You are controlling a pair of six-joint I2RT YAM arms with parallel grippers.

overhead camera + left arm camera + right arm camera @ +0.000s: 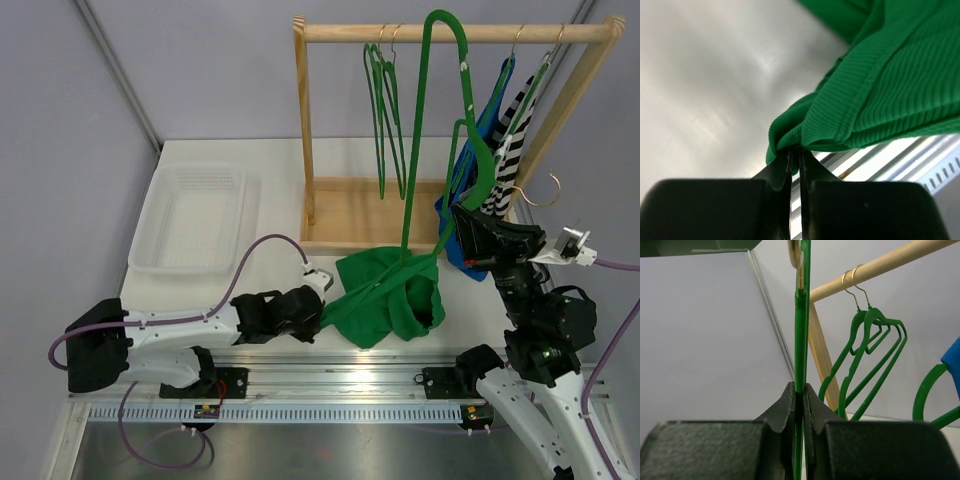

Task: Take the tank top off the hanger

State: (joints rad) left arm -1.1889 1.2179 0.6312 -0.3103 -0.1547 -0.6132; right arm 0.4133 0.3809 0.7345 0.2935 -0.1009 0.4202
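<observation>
The green tank top (388,298) lies bunched on the table in front of the rack, one strap still pulled taut around the lower end of a big green hanger (412,150). The hanger stands nearly upright, its hook sticking out to the right. My left gripper (325,308) is low at the garment's left edge and shut on a fold of its ribbed hem; the left wrist view shows the tank top (880,90) pinched at the gripper's (795,152) tips. My right gripper (462,215) is shut on the hanger's thin bar, and the hanger (801,340) runs straight up from that gripper (800,390).
A wooden clothes rack (450,32) stands behind, with empty green hangers (385,110), a blue garment (492,110) and a striped garment (512,150) hanging at its right end. A white plastic basket (195,215) sits at the left. A metal rail runs along the near edge.
</observation>
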